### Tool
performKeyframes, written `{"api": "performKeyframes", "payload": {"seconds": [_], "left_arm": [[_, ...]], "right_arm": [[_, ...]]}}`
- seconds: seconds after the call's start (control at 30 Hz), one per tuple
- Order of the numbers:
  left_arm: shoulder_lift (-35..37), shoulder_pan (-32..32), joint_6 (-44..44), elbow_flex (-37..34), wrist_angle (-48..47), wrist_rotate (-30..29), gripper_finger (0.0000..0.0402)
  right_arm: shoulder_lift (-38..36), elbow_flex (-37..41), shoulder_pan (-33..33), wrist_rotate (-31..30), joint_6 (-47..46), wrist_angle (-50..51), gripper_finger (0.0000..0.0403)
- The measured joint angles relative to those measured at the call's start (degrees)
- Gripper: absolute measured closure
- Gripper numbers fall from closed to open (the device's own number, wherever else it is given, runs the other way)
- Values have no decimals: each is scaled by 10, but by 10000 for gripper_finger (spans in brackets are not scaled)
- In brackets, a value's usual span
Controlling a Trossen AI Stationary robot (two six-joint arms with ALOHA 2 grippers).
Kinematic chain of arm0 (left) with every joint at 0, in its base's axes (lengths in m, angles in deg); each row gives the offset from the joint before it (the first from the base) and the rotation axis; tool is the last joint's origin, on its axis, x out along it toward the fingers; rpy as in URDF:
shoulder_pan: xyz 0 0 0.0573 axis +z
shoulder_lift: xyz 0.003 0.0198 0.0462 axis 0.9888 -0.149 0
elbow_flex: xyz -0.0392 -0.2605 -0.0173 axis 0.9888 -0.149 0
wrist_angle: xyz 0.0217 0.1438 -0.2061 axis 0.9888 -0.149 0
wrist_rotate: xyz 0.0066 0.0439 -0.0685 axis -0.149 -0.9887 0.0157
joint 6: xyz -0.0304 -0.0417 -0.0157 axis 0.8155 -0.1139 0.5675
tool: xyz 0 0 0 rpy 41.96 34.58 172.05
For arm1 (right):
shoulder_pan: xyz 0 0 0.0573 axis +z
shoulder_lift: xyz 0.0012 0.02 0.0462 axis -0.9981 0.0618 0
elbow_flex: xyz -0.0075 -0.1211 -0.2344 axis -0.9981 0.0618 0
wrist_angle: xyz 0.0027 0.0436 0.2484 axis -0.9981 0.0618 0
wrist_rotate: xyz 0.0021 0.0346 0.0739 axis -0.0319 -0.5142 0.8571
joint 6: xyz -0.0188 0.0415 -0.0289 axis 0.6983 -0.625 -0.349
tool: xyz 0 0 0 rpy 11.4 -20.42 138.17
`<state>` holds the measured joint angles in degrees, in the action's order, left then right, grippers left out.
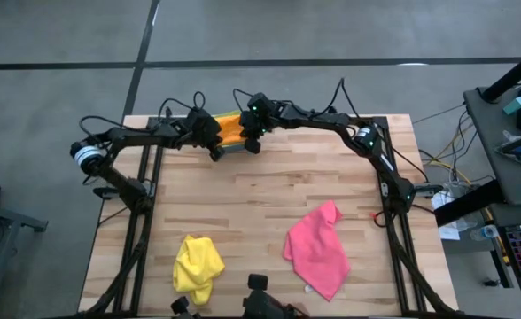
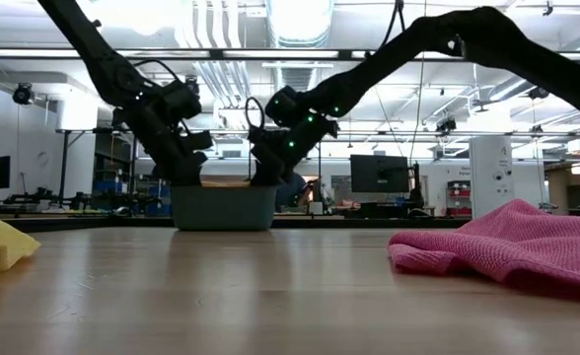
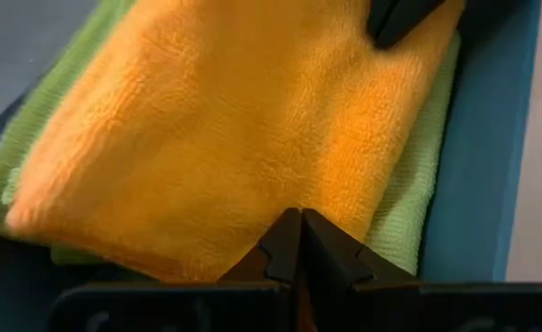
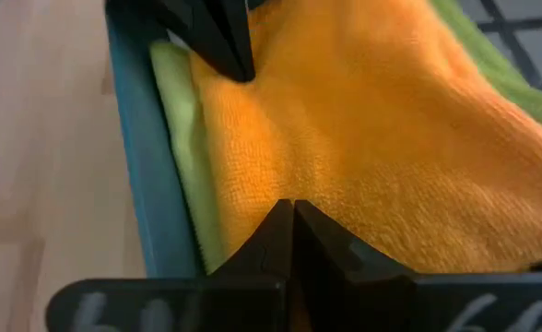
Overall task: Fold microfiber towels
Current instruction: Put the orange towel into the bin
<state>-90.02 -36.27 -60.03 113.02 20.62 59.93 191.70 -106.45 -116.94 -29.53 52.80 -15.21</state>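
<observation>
Inside the teal bin, both closed, empty grippers, left and right, touch the flat-lying orange towel.

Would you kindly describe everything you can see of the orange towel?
The orange towel is soft, nubby microfibre, folded into a thick pad. It lies in the teal bin at the table's far edge, on top of a green towel that shows along its sides. Both shut grippers, left and right, press their tips on it from opposite ends.
</observation>
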Motion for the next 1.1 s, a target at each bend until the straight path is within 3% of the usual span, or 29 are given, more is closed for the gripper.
{"api": "performKeyframes", "payload": {"seconds": [0.2, 0.63, 0.83, 1.1], "left_arm": [[12, 0, 0, -3, -2, 0, 400], [133, 3, -44, -5, 22, -26, 400], [113, 20, -51, -4, 80, -46, 400], [44, 28, -60, 2, 88, -46, 400]], "right_arm": [[1, -2, -3, 1, -3, 8, 394], [-3, -70, -3, -32, 24, 44, 394], [-3, -102, -10, -79, 53, 41, 394], [-3, -104, -29, -75, 53, 30, 394]]}}
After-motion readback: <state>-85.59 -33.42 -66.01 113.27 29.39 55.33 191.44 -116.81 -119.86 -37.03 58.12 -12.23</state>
